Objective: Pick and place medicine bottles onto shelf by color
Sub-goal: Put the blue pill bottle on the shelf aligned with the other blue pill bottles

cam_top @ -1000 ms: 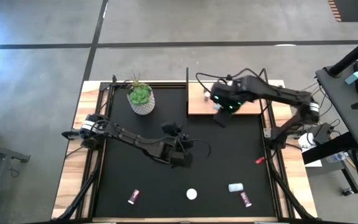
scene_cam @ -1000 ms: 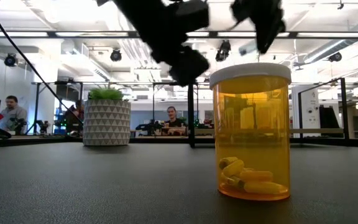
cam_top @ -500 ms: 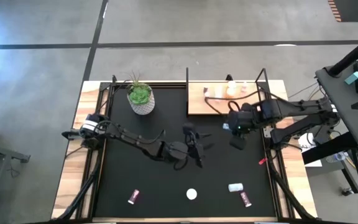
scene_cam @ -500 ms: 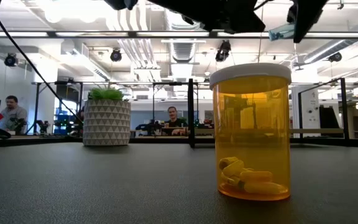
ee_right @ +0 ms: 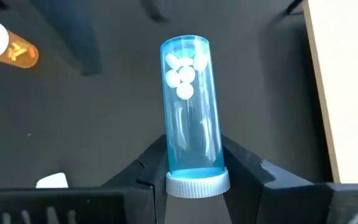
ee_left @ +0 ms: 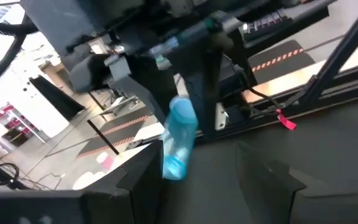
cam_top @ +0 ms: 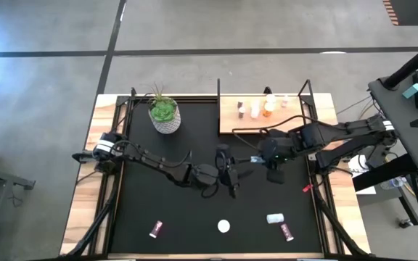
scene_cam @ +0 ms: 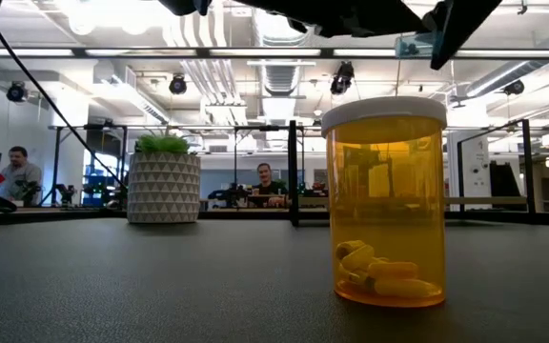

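The blue bottle [ee_right: 190, 112] is a clear, smooth plastic tube with a ribbed white cap and a few round white pills at its far end. The right pincer [ee_right: 194, 165] pinches it just above the cap, and it hangs over the black mat near the middle of the table, a little toward the right edge; in the left wrist view the same bottle [ee_left: 179, 138] shows tilted between dark fingers.

The shelf [cam_top: 232, 120], a flat pale wooden board with thin black posts, lies at the table's far edge, right of centre. Four small bottles [cam_top: 263, 108] stand in a row on it; their colours are hard to make out, though one looks orange.

Near the front edge lie four more: a pink bottle [cam_top: 155, 229] toward the left, an amber bottle [scene_cam: 384, 202] with a white cap [cam_top: 224, 226] and yellow capsules standing at the centre, a pale teal bottle [cam_top: 274, 217] on its side, and a dark pink bottle [cam_top: 288, 232] beside it.

The left pincer [cam_top: 231, 174] hovers mid-table with its fingers spread. A white patterned pot [cam_top: 165, 119] holding a green plant stands near the far edge, left of the shelf.
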Tool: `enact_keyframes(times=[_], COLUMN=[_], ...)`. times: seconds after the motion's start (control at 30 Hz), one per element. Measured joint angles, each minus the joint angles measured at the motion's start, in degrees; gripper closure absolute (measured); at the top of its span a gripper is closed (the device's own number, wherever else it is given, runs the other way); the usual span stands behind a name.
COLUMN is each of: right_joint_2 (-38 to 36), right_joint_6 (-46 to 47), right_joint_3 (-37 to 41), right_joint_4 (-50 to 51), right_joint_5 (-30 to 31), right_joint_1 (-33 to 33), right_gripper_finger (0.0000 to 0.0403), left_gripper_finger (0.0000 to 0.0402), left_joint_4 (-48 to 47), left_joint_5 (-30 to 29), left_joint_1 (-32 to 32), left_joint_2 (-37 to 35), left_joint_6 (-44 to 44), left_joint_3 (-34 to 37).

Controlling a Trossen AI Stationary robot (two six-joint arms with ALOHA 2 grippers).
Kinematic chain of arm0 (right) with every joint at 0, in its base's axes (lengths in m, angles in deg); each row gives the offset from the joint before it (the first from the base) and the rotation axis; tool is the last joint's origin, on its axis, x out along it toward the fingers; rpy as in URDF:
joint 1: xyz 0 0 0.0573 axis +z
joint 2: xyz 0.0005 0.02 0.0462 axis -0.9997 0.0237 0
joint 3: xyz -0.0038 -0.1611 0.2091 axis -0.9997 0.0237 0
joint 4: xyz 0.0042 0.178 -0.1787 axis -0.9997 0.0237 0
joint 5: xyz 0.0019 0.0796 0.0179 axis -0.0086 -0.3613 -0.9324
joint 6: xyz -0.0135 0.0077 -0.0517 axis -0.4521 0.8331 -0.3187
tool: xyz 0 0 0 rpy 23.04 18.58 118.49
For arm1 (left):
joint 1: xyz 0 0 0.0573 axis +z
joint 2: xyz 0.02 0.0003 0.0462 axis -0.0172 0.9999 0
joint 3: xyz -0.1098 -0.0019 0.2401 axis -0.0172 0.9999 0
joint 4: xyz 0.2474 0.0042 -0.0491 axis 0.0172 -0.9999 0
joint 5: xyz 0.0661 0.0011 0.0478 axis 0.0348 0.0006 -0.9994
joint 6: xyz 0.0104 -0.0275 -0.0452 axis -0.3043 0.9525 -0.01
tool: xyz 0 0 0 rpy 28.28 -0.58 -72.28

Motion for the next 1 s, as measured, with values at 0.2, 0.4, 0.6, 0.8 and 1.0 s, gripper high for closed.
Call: enact_keyframes(times=[0.2, 0.4, 0.6, 0.8, 1.0], right_joint_2=[2.24, 2.87, 2.63, 2.63, 2.61], right_joint_6=[-3.54, -5.20, -5.72, -5.98, -5.96], right_joint_3=[-1.76, -2.59, -2.93, -2.94, -2.94], right_joint_4=[-0.70, -1.37, -1.54, -1.43, -1.48], right_joint_5=[-0.01, -0.12, -0.19, -0.21, -0.40], right_joint_1=[-0.02, -0.02, -0.04, -0.04, -0.04], right_gripper_finger=[0.0296, 0.0296, 0.0296, 0.0296, 0.0296], left_gripper_finger=[0.0223, 0.0224, 0.0253, 0.0318, 0.0324], left_joint_4=[-0.01, -0.53, -0.60, -0.61, -0.61], left_joint_5=[-0.02, -0.02, -0.02, 0.30, 1.23], left_joint_1=[1.27, 2.33, 2.28, 2.28, 2.28], left_joint_2=[0.00, 0.01, 0.01, 0.01, 0.01], left_joint_6=[0.00, 0.04, 0.07, 0.11, 0.20], left_joint_3=[0.00, 0.46, 0.76, 0.72, 0.76])
